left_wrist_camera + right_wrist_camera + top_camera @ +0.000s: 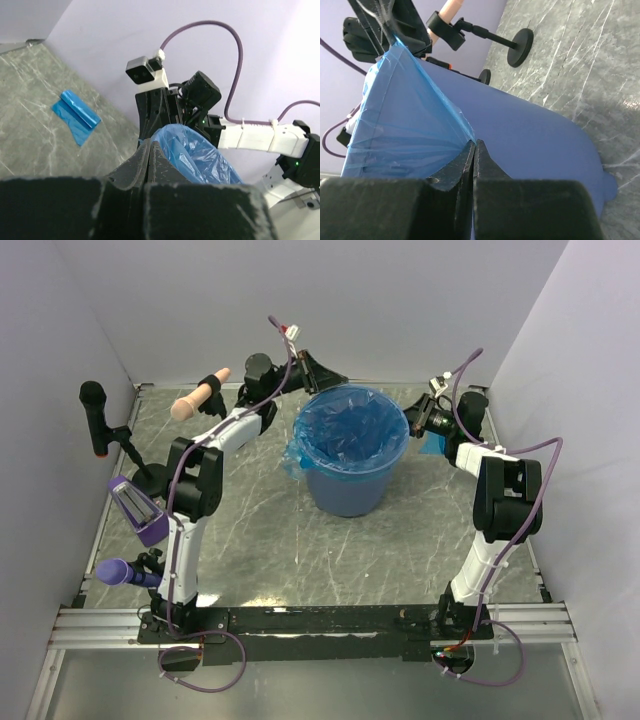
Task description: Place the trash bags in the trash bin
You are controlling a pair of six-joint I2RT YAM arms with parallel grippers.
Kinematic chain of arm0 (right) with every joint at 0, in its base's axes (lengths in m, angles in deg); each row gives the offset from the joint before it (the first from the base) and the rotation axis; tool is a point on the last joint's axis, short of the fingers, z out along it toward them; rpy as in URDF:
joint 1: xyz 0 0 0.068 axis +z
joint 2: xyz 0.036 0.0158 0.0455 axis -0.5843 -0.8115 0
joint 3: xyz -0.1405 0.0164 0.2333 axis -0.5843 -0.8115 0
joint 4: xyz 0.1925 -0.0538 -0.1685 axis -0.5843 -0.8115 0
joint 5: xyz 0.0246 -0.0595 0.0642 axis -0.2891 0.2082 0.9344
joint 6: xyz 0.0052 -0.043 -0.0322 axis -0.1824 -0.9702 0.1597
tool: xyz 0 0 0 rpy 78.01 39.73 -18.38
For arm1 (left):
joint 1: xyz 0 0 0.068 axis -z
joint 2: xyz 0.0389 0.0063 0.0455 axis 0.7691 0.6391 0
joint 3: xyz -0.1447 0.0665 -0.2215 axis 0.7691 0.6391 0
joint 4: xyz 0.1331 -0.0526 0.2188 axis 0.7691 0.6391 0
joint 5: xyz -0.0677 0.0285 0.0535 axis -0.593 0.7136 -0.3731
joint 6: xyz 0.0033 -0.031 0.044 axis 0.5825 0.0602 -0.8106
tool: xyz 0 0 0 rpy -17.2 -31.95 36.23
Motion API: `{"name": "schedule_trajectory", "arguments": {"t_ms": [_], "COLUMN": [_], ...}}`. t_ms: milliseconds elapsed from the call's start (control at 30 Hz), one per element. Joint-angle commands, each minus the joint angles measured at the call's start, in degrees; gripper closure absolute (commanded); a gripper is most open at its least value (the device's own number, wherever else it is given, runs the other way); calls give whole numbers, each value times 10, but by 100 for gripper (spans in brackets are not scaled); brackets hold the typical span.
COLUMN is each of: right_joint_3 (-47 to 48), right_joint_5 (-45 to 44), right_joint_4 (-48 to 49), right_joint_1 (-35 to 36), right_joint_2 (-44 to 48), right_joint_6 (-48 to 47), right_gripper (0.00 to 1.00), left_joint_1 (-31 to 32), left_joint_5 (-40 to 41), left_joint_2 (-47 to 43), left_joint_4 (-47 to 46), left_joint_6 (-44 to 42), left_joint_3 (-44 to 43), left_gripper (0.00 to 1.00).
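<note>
As left claw (150,146) and right claw (474,144) pinch it, a trash bag (350,426) lines the bin (345,490).

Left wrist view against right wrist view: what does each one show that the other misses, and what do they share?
Only the left wrist view shows a folded bag lying flat on the table, apart from everything else, and the right arm with its camera. Only the right wrist view shows the bin from outside, and a stand with a round base beyond it. Both show the marbled table and the open blue bag, pinched at its edge by the left gripper in one and the right gripper in the other.
</note>
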Motion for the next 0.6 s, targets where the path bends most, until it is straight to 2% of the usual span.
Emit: {"name": "schedule_trajectory", "arguments": {"t_ms": [0, 133, 300, 333, 433, 467, 500, 533, 567], "right_joint_3": [5, -2, 18, 26, 47, 52, 55, 61, 66], "right_joint_5": [42, 33, 18, 16, 11, 9, 6, 0, -10], "right_joint_4": [-21, -54, -138, -153, -187, -195, -203, -220, -242], "right_joint_1": [20, 21, 19, 19, 15, 13, 11, 8, 1], "right_joint_2": [18, 33, 49, 52, 66, 73, 80, 89, 98], "right_joint_6": [-32, -59, -129, -142, -179, -189, -198, -215, -233], "right_gripper": [100, 100, 100, 99, 88, 81, 72, 67, 65], "left_joint_1": [31, 8, -5, -6, -10, -11, -13, -17, -20], "left_joint_5": [-40, -29, -24, -26, -28, -28, -28, -27, -22], "left_joint_2": [28, 2, -2, -2, -13, -23, -34, -44, -56], "left_joint_4": [51, 72, 100, 105, 102, 100, 97, 94, 102], "left_joint_6": [-5, -25, -66, -74, -77, -81, -86, -93, -102], "left_joint_3": [84, 138, 139, 135, 135, 136, 138, 142, 145], "left_gripper": [99, 99, 99, 99, 100, 97, 90, 77, 70]}}
